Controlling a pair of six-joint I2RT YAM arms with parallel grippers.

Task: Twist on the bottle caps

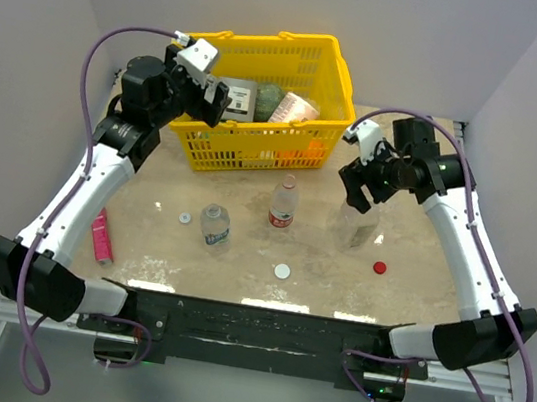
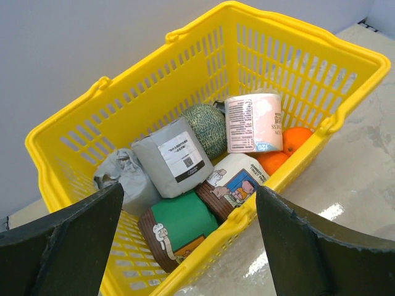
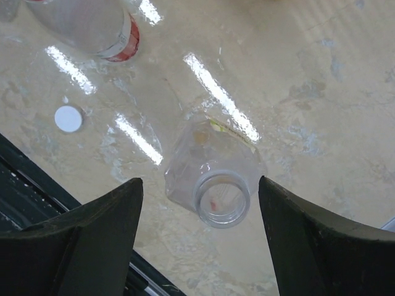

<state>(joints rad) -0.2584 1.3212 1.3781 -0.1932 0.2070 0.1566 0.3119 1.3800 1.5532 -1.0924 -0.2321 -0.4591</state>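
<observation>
Three clear bottles stand uncapped on the table: a short bluish-labelled one [image 1: 214,224], a slim red-labelled one [image 1: 283,205] and a larger one with a label on its side. Two white caps [image 1: 282,271] [image 1: 185,217] and a red cap [image 1: 379,268] lie loose. My right gripper [image 1: 358,187] is open, directly above the large bottle; in the right wrist view its open mouth [image 3: 221,200] sits between my fingers [image 3: 99,240], with the red-labelled bottle [image 3: 99,28] and a white cap [image 3: 68,118] beyond. My left gripper [image 1: 201,100] is open and empty over the basket.
A yellow basket [image 1: 337,80] of packets, rolls and fruit stands at the back; the left wrist view shows its rim [image 2: 55,123] and goods. A pink tube [image 1: 101,237] lies at the left near the left arm. White walls enclose the table.
</observation>
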